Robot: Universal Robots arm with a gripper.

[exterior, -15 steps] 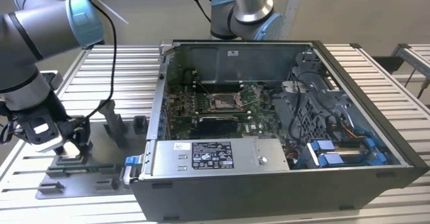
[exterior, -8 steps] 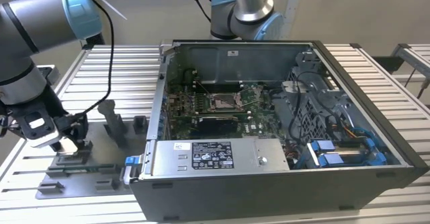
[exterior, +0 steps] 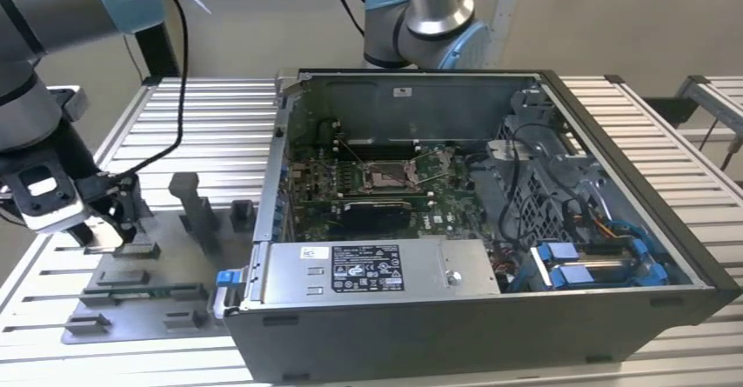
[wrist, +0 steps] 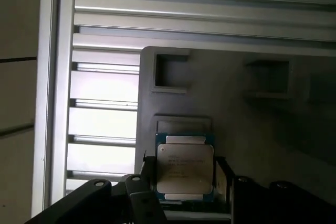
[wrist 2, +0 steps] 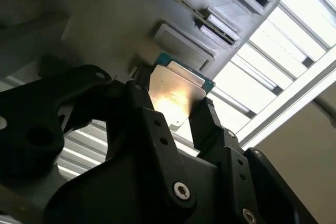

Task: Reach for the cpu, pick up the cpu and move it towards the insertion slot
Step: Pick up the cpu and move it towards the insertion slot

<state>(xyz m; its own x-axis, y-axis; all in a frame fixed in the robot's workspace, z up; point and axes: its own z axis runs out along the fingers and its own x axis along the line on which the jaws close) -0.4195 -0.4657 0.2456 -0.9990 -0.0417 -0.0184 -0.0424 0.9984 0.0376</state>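
The cpu point(wrist: 184, 153), a flat square chip with a silvery face, sits between my gripper's point(wrist: 184, 167) two black fingers point(wrist: 148, 169), just in front of a shallow pocket of the grey fixture plate point(wrist: 247, 129). In the second wrist view the cpu point(wrist 2: 176, 90) catches the light, and the gripper point(wrist 2: 170, 106) is shut on its two side edges. In the exterior view the gripper point(exterior: 110, 230) hangs over the fixture plate point(exterior: 151, 296) at the exterior view's left. The insertion slot point(exterior: 389, 175), with its metal frame, lies on the green board inside the open computer case point(exterior: 465, 256).
Grey upright blocks point(exterior: 191, 209) stand on the fixture plate between the gripper and the case. The case wall point(exterior: 278, 178) rises beside the plate. A second arm's base point(exterior: 418, 22) stands behind the case. The slatted metal table point(exterior: 209, 135) runs under everything.
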